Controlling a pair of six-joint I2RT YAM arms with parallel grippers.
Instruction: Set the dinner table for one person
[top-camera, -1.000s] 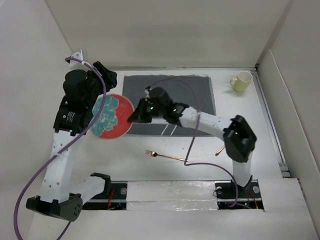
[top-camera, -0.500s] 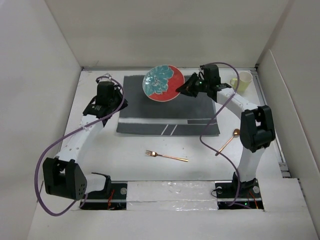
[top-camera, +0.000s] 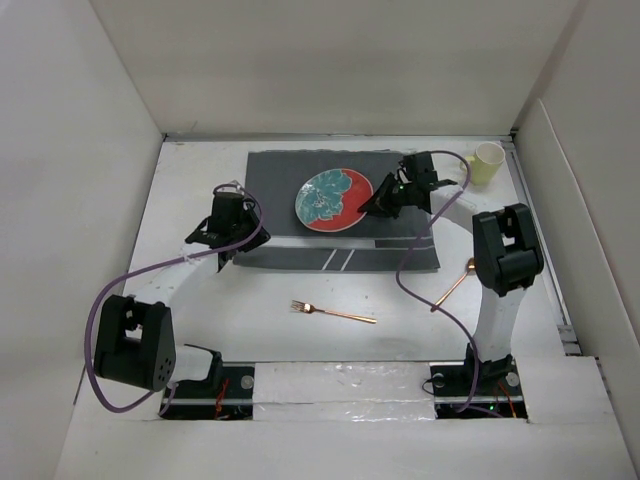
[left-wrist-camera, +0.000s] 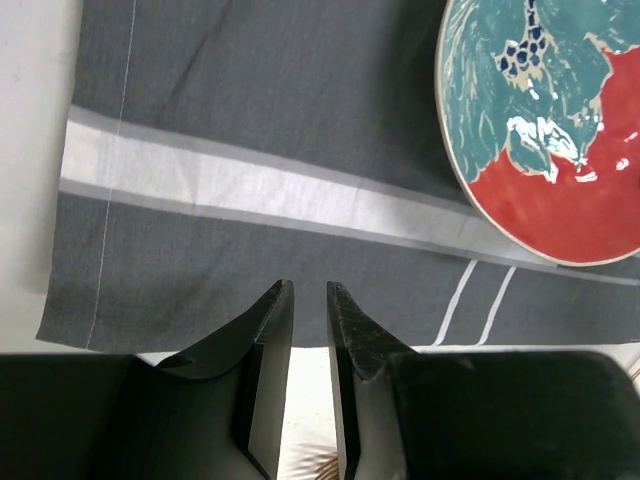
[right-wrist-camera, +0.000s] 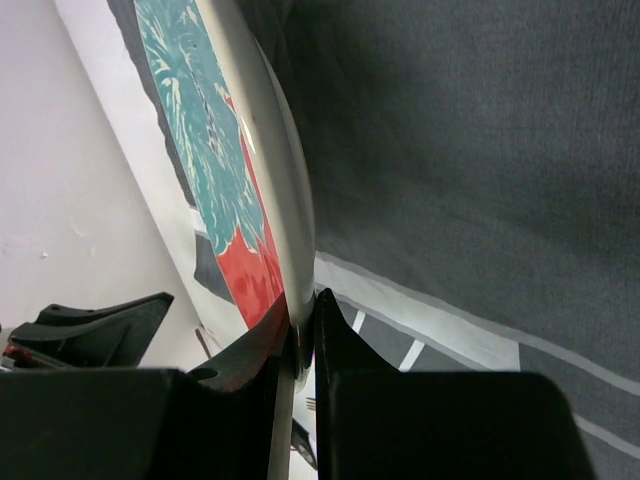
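Observation:
A round plate (top-camera: 333, 200) with a teal and red pattern lies over the middle of the dark grey striped placemat (top-camera: 400, 185) on the white dinner table (top-camera: 250, 300). My right gripper (top-camera: 372, 205) is shut on the plate's right rim. In the right wrist view the jaws (right-wrist-camera: 303, 300) pinch the rim of the plate (right-wrist-camera: 205, 130), seen edge-on over the placemat (right-wrist-camera: 450, 150). My left gripper (top-camera: 222, 238) hovers at the placemat's near left corner. Its jaws (left-wrist-camera: 308, 290) are nearly together and hold nothing. The plate (left-wrist-camera: 550, 130) is to its right.
A copper fork (top-camera: 333, 312) lies on the table in front of the placemat. A copper spoon (top-camera: 455, 282) lies at the right, near the right arm. A pale yellow mug (top-camera: 487, 162) stands at the far right corner. White walls enclose the table.
The right gripper has carried the plate from the placemat's left side to its far edge, then nearer to its middle. The left arm has come down to the placemat's left edge.

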